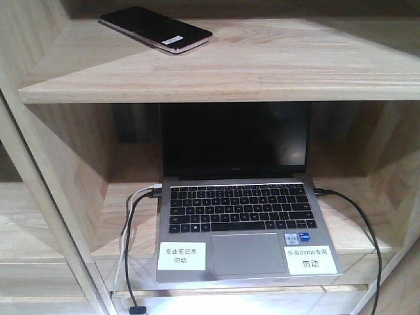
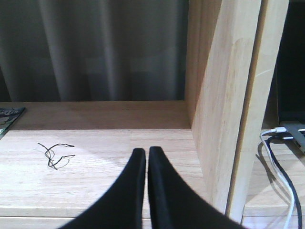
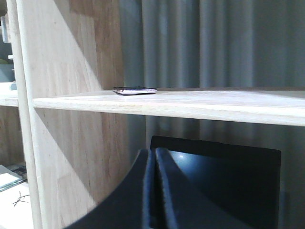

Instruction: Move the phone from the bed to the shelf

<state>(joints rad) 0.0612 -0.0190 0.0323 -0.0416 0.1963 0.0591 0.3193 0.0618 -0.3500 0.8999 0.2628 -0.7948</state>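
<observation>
- Lying flat at the upper left of my front view, the phone (image 1: pixel 157 29) rests on the shelf (image 1: pixel 262 65), angled across the board; its rose-gold edge and small white sticker face the camera, and its far end fades into shadow.
- Below that board, near the centre of the frame, I see a laptop (image 1: pixel 239 223) standing open; its dark screen shows nothing, and the two white labels on its palm rest carry print too small for me to read with confidence.
- A white cable (image 1: pixel 134 203) and a black cable (image 1: pixel 357 223) leave the laptop's sides; both drop toward the bottom edge, where the right one is cut off.
- From my left wrist camera, the left gripper (image 2: pixel 147 151) fills the bottom centre, its two black fingers pressed together with only a thin seam between them and nothing pinched; a thin tangle of black wire (image 2: pixel 56 155) lies on the wood at left.
- From my right wrist camera, the right gripper (image 3: pixel 153 151) sits at the bottom centre, fingers likewise closed against each other and empty; the phone appears only as a thin dark sliver edge-on atop the board at centre left.
- Grey curtain (image 2: pixel 95 47) behind the unit is blurred in both wrist views.
- Neither arm touches the phone.
</observation>
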